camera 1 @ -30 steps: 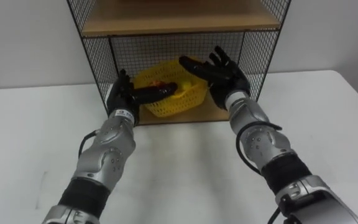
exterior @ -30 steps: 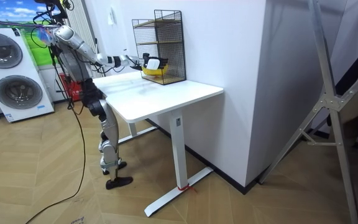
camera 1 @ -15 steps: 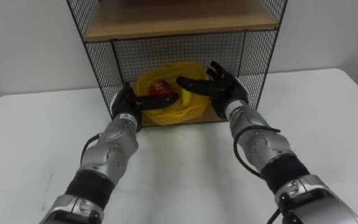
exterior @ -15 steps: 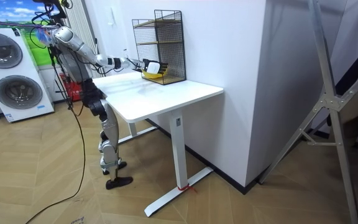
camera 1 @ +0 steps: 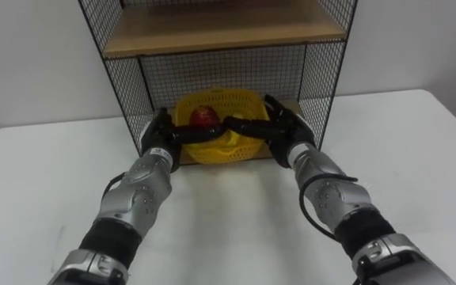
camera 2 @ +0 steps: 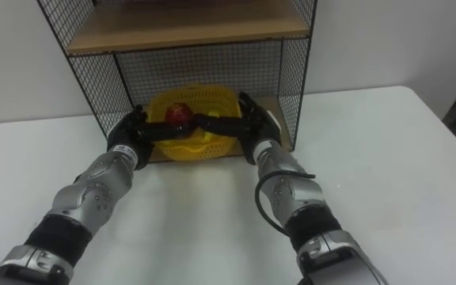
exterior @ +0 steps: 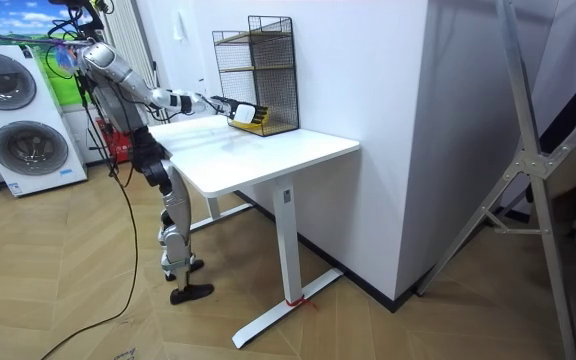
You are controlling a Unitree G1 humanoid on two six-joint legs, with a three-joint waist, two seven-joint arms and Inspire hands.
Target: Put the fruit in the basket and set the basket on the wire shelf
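Two hands, left hand [camera 1: 160, 136] and right hand [camera 1: 286, 128], fingers open at the yellow basket [camera 1: 212, 150] inside the wire shelf [camera 1: 244, 67]; set it down level before releasing.

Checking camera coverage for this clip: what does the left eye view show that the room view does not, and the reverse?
Left eye view: a red round fruit lying inside the yellow plastic mesh basket. Room view: the robot standing at the table's end, two white washing machines behind it. Shared: white table, black wire shelf, and the basket in its lower compartment between the left hand and right hand.
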